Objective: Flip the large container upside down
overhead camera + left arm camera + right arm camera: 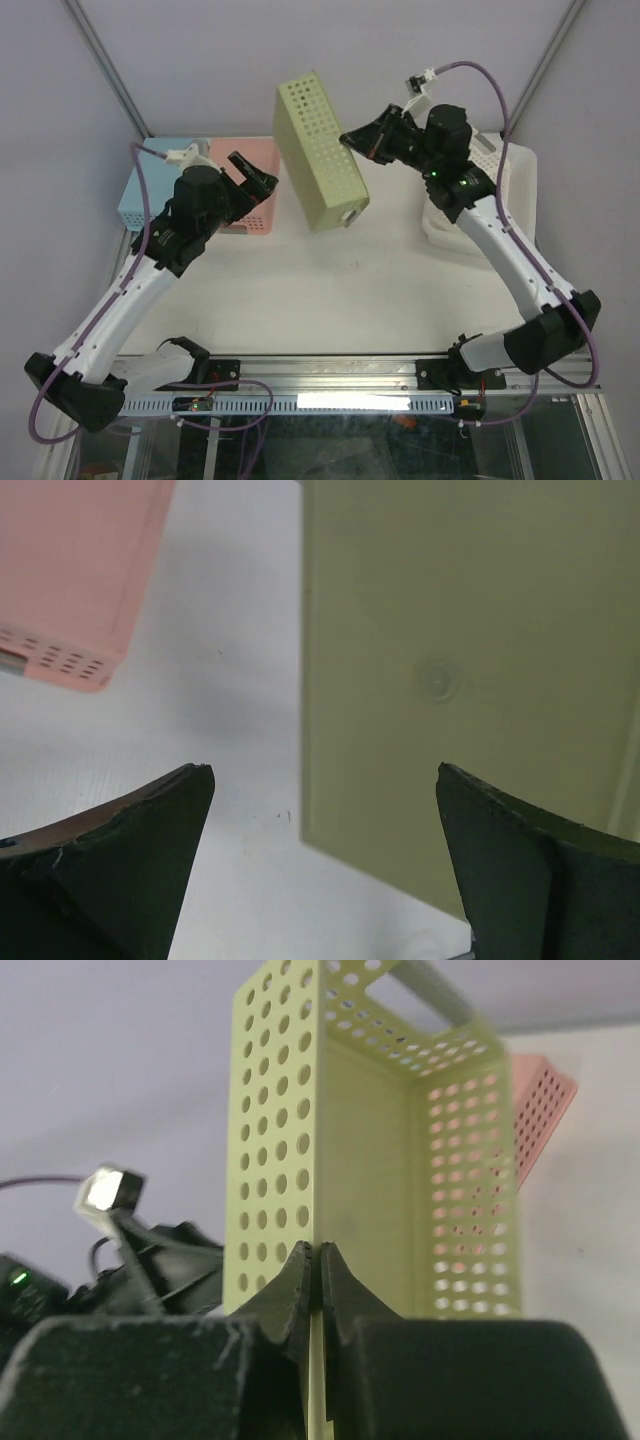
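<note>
1. The large container (318,150), a pale green bin with perforated walls, is seen tipped onto its side above the middle of the tabletop (350,290), toward the back. Its long pierced wall is turned up to the overhead camera.
2. The right gripper (352,140) is closed tight on the thin rim of the container's upper long wall. In the right wrist view the two fingers (300,1290) are pressed together, with the wall pinched between them.
3. The container's open mouth is turned toward the right arm, and its inside (370,1160) is shown in the right wrist view. The smooth base (450,680) is turned toward the left arm.
4. The left gripper (258,178) is spread wide and has hold of nothing. It is pointed at the container's base and is set apart from it, above the pink basket (225,148).
5. The container's lower end is lifted well clear of the tabletop.
6. A blue basket (135,195) is placed just beside the pink one at the back left, and a white basket (515,170) is seen at the back right, partly under the right arm.
</note>
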Controlling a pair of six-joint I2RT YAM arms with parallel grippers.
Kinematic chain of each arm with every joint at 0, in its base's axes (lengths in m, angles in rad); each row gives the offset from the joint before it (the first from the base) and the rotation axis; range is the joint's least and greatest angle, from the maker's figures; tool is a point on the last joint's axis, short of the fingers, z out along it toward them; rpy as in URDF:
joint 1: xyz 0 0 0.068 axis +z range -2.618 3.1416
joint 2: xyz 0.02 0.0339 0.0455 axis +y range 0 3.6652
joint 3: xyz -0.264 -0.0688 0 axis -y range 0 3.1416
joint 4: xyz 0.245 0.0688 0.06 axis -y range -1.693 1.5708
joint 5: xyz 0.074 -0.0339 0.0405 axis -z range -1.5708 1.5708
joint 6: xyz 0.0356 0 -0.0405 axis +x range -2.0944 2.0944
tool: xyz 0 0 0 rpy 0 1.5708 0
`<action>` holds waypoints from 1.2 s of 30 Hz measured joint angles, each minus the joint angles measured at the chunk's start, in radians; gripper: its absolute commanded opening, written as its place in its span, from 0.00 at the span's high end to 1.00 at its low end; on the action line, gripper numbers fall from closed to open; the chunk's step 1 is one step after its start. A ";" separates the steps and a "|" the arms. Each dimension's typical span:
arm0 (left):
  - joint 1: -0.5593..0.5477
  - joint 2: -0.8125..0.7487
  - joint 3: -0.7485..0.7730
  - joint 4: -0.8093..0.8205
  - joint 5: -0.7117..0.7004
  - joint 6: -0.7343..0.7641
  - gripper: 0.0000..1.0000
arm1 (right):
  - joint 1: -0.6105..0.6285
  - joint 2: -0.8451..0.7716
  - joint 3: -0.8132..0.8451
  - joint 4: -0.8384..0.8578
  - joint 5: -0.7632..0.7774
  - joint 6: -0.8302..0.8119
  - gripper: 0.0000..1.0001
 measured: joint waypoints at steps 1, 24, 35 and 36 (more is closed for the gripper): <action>0.000 -0.036 -0.009 -0.021 -0.039 -0.032 0.01 | 0.013 0.031 -0.029 0.040 -0.007 0.036 1.00; 0.000 -0.200 -0.101 -0.150 -0.274 -0.195 0.01 | 0.000 0.410 -0.248 0.537 0.058 0.559 1.00; 0.000 -0.227 -0.121 -0.104 -0.250 -0.189 0.01 | -0.204 0.475 -0.406 0.628 -0.024 0.652 0.61; 0.000 -0.220 -0.127 -0.096 -0.246 -0.189 0.01 | -0.212 0.473 -0.406 0.606 -0.024 0.637 0.55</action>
